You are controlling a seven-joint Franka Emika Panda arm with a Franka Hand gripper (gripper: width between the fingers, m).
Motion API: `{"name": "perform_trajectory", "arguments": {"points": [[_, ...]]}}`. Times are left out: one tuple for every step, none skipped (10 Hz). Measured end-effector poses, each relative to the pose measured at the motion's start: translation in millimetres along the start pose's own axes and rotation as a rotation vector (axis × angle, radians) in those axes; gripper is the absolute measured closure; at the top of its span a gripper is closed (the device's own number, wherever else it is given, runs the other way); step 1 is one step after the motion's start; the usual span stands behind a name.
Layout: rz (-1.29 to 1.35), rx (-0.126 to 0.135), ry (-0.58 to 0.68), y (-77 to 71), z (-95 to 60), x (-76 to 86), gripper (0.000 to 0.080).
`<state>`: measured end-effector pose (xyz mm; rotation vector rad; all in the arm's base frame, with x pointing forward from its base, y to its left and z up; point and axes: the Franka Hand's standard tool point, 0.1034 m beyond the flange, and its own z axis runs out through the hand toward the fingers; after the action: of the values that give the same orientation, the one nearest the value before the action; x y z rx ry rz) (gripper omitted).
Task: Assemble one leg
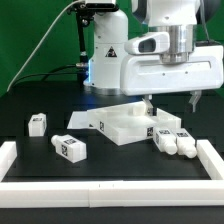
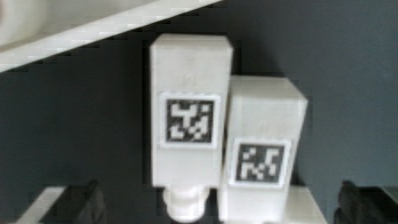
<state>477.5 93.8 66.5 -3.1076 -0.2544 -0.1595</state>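
Two white legs lie side by side on the black table at the exterior view's right, one (image 1: 166,138) next to the other (image 1: 185,143). In the wrist view both show close up with their tags facing me, one (image 2: 191,110) set a little further forward than the other. My gripper (image 1: 172,104) hangs just above them, open and empty, with a finger on each side of the pair (image 2: 217,205). The dark fingertips (image 2: 71,203) stand well apart from the legs. Two more legs lie at the exterior view's left, one (image 1: 38,123) behind the other (image 1: 68,147).
The large flat white square panel (image 1: 118,122) lies in the middle of the table, just beside the pair of legs; its edge shows in the wrist view (image 2: 89,35). A low white fence (image 1: 110,190) borders the table at the front and sides.
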Motion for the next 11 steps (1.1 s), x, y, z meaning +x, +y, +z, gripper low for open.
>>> {"name": "perform_trajectory", "arguments": {"points": [[0.001, 0.000, 0.001, 0.3, -0.2, 0.1, 0.0151], [0.000, 0.000, -0.001, 0.0, 0.5, -0.3, 0.0151], [0.000, -0.001, -0.003, 0.8, 2.3, -1.9, 0.0151], [-0.013, -0.005, -0.003, 6.5, 10.9, -8.1, 0.0151], [-0.001, -0.006, -0.015, 13.2, 20.4, -11.8, 0.0151], [-0.004, -0.007, -0.023, 12.5, 27.6, -15.0, 0.0151], [-0.013, -0.008, -0.011, 8.7, 31.0, -14.8, 0.0151], [-0.029, -0.009, 0.006, 1.8, 35.5, -16.3, 0.0151], [-0.045, -0.009, 0.013, -5.9, 36.9, -19.0, 0.0151], [-0.045, -0.007, 0.014, -9.1, 33.6, -17.6, 0.0151], [-0.045, -0.008, 0.013, -8.1, 34.3, -18.0, 0.0151]]}}
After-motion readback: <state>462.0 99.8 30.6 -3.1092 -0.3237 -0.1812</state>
